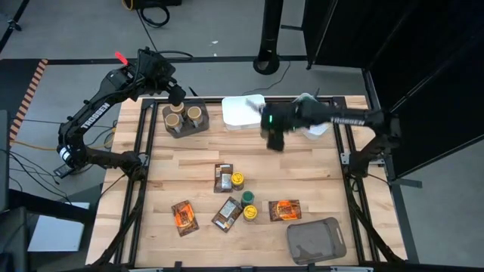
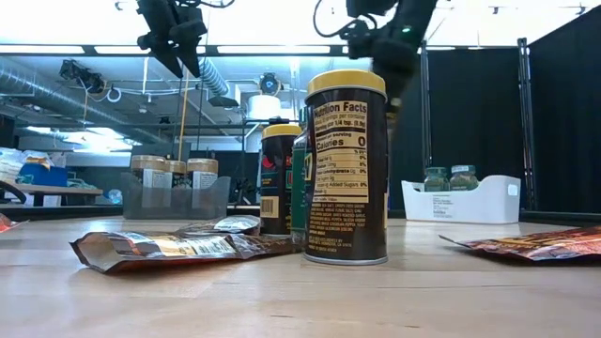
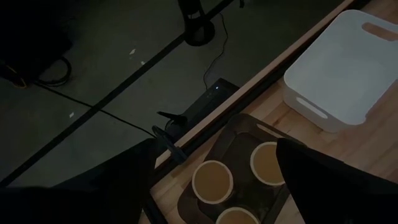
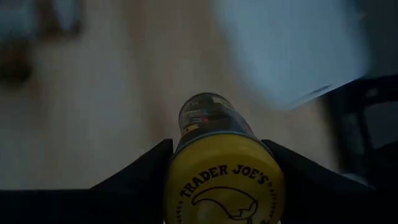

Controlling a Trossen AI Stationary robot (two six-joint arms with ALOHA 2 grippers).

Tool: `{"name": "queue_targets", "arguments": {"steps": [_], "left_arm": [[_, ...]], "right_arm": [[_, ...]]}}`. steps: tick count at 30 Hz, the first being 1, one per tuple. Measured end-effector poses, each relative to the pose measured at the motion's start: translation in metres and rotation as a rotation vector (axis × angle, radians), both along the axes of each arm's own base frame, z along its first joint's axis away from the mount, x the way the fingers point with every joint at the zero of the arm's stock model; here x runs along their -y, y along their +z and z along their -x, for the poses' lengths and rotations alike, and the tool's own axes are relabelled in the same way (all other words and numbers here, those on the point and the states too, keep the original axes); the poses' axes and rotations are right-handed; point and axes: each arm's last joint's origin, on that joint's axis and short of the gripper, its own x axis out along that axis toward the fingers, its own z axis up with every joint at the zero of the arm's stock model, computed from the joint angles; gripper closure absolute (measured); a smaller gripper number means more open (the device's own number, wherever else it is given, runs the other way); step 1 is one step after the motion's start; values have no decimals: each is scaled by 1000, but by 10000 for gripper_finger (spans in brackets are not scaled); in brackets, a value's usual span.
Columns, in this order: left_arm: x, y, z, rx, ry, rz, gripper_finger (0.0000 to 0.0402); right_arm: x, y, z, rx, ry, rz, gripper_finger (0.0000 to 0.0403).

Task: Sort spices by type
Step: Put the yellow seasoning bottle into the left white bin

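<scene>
a: right gripper (image 4: 217, 168) is pinching a yellow-lidded jar (image 4: 217, 180), fingers clamped on either side just under the lid. in the high view that arm is up near the white trays (image 1: 243, 112) at the far edge.

b: step?

a: my guess is carrying that jar to a tray. to do it well, keep it upright, get fully over the tray wall before lowering, and set it clear of the green-lidded jars (image 2: 449, 177) already in the tray seen from the low view.

b: left?

a: left gripper (image 3: 214, 171) hovers spread wide over the dark bin (image 1: 184, 121) holding three tan-lidded jars (image 3: 212, 180). holding nothing.

b: rest of the spices?

a: on the wood table (image 1: 181, 162), near side: two more yellow-lidded jars, one green-lidded, brown packets, orange packets (image 1: 284, 209). grey bin (image 1: 316, 240) near corner.

b: text?

a: lid reads "trader joe's". front jar (image 2: 346, 169) in the low view says "nutrition facts", "calories 0". other print is too small.
</scene>
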Motion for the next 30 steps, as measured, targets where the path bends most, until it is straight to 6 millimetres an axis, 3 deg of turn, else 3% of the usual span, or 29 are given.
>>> {"name": "queue_targets", "arguments": {"steps": [4,7,13,18,22,30], "left_arm": [[0,0,0,0,0,0,65],[0,0,0,0,0,0,65],[0,0,0,2,4,1,65],[0,0,0,3,6,1,65],[0,0,0,3,6,1,65],[0,0,0,2,6,2,65]], "right_arm": [[44,19,-4,115,-70,77,176],[69,20,-15,113,-66,105,176],[114,10,-52,5,-3,113,176],[150,-4,-63,-76,-18,27,176],[165,-23,-64,-161,4,-36,176],[173,-46,-71,-179,40,-82,176]]}}
